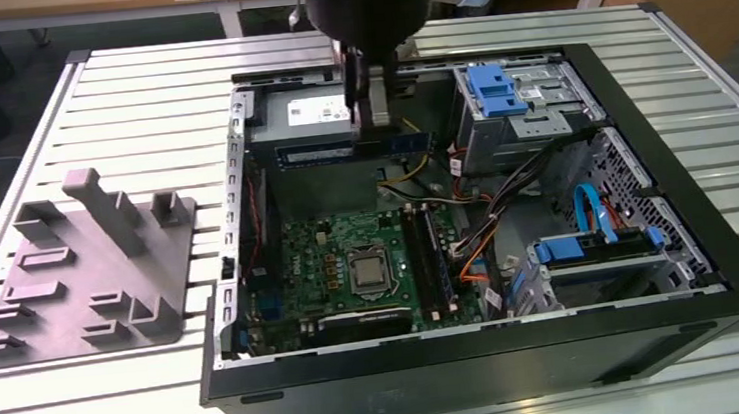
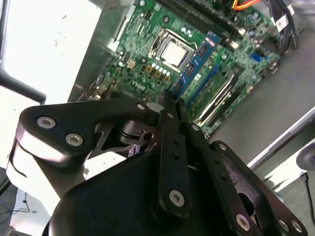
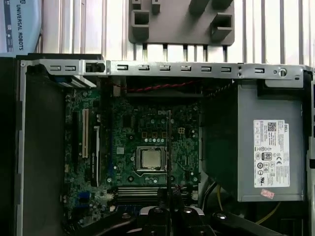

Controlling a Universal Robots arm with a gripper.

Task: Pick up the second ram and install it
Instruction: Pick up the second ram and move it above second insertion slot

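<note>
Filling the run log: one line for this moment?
gripper: shut on memory stick | stick: over computer case, not in slot

second ram partly hidden by claw, grey plate cropped at edge

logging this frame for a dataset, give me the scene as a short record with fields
tool: black gripper, shut on the second ram
held item: second ram, a long thin dark memory stick, level, over the open case beside the grey power supply box
case: black computer case, lid off, green motherboard exposed
table: pale slatted table
beside case: grey slotted plate with upright posts, on the table, at the exterior view's left
</note>
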